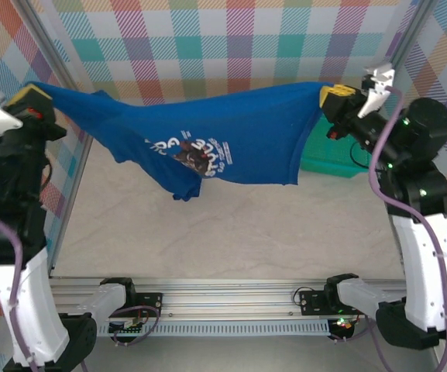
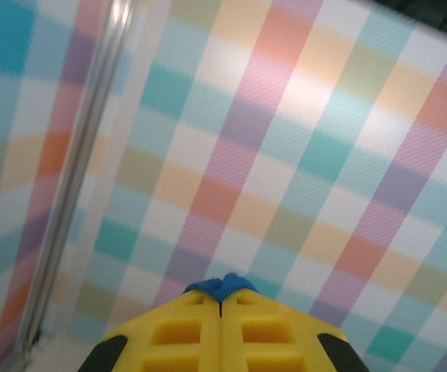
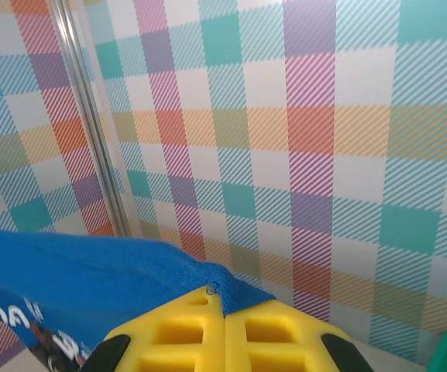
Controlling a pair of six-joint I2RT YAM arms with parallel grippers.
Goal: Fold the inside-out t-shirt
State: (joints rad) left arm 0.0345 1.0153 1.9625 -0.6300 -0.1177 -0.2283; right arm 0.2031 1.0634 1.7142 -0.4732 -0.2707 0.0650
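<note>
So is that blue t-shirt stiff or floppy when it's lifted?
Floppy, likely: the t-shirt sags between the left gripper and right gripper, with one lower part drooping. It is probably light too, since two small pinches of cloth carry it all.

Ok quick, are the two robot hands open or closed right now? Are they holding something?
Left gripper: closed, pinching an edge of the t-shirt.
Right gripper: closed, pinching the t-shirt's other end.

L claw [image 1: 31,98] high, clamped, R claw [image 1: 332,98] same
</note>
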